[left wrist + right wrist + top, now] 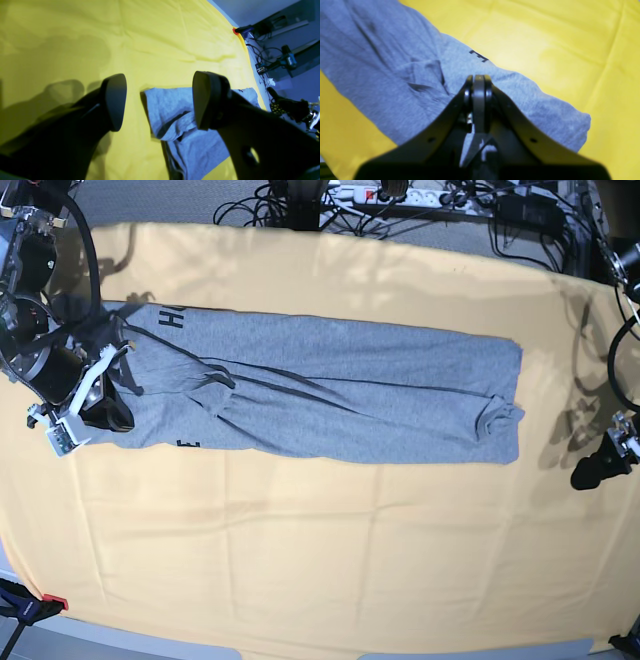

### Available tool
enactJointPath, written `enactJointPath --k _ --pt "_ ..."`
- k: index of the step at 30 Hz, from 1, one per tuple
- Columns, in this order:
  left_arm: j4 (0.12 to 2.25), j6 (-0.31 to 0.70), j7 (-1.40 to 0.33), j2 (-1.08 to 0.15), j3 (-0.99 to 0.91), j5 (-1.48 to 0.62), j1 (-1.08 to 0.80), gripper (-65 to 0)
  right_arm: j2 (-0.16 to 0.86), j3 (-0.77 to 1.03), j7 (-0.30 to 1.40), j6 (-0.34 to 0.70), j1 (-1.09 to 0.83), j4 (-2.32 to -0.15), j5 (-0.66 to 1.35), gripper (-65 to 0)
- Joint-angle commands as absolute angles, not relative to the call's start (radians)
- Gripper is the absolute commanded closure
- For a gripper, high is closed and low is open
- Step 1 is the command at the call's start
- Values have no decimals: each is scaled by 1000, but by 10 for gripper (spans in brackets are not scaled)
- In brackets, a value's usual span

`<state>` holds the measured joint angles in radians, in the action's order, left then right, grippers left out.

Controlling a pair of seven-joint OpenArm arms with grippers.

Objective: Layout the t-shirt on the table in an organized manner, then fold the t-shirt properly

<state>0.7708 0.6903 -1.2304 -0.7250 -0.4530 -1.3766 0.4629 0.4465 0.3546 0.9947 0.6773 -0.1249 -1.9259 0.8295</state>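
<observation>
We are looking at the heather-grey short-sleeved cotton t-shirt [330, 395], folded lengthwise into a long narrow band and lying across the far half of the wide surface [320, 550] draped in pale yellow-orange cloth. Black block lettering is showing at the band's end on the base view's left. Our right pincer [479, 80] is hanging high above that lettered end with its 2 black jaws pressed together; from the wrist view we cannot tell whether any fabric is caught between them. Our left pincer [160, 100] is hanging above the cloth off the band's other end, its 2 jaws standing wide apart and gripping nothing, with the shirt's end showing between them. Cables and a power strip [400, 195] are lying beyond the far edge.
</observation>
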Motion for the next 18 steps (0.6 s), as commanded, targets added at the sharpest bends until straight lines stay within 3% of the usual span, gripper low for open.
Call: enactJointPath --k 1,12,18 --pt "785 698 -1213 -759 -464 -1403 488 -424 460 360 953 677 -125 -1910 834 0" --pt "785 698 -1340 -761 -531 -1484 410 -424 423 360 916 698 -130 -1583 825 0" --pt "785 698 -1343 -740 -531 -1484 313 -424 401 360 916 698 -130 -1568 754 0"
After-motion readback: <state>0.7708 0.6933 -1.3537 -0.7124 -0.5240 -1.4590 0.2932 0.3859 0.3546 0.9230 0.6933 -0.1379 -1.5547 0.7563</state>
